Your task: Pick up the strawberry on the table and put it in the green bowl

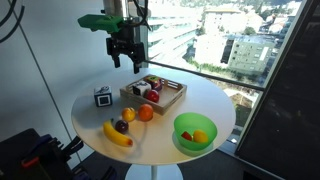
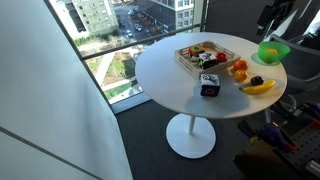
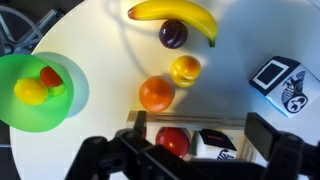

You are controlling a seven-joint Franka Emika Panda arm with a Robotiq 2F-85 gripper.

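Note:
The strawberry lies inside the green bowl, next to a yellow fruit. The bowl stands near the edge of the round white table and also shows in both exterior views. The strawberry shows as a red spot in the bowl. My gripper is open and empty. It hangs high above the wooden tray, apart from the bowl.
A banana, a dark plum, a yellow-orange fruit and an orange lie near the tray. The tray holds a red apple and small boxes. A black-and-white cube stands nearby. Windows stand behind.

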